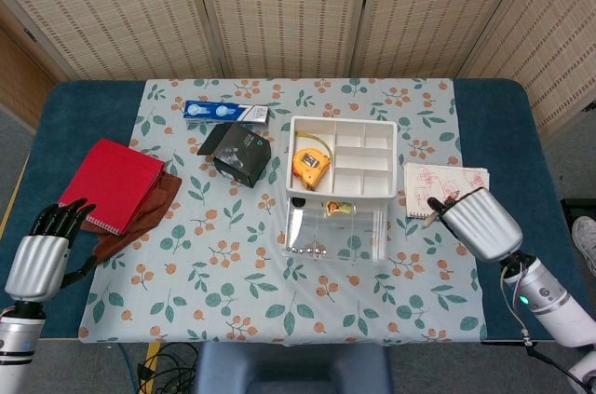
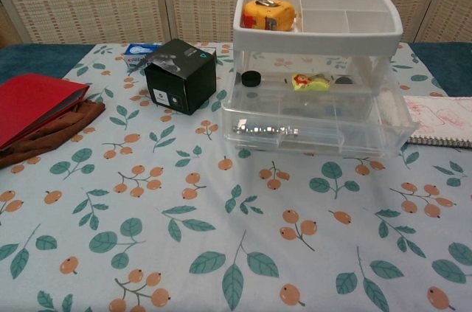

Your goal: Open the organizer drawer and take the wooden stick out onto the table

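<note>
The organizer (image 1: 342, 156) is a white divided tray over a clear drawer (image 1: 335, 231), which stands pulled out toward me. In the chest view the open drawer (image 2: 317, 124) shows a black cap (image 2: 252, 78), a yellow packet (image 2: 310, 82) and a metal chain (image 2: 265, 130). My right hand (image 1: 477, 224) is raised to the right of the organizer, over the near edge of the sketch pad, and grips the wooden stick (image 1: 434, 211) in its dark fingers. Only part of the stick shows. My left hand (image 1: 42, 259) hangs empty off the table's front left corner. Neither hand shows in the chest view.
A red notebook (image 1: 112, 184) lies on a brown cloth (image 1: 140, 217) at the left. A black box (image 1: 244, 154) and a blue carton (image 1: 225, 112) sit left of the organizer. An orange tape measure (image 1: 311, 163) is in the tray. A sketch pad (image 1: 447, 191) lies at the right.
</note>
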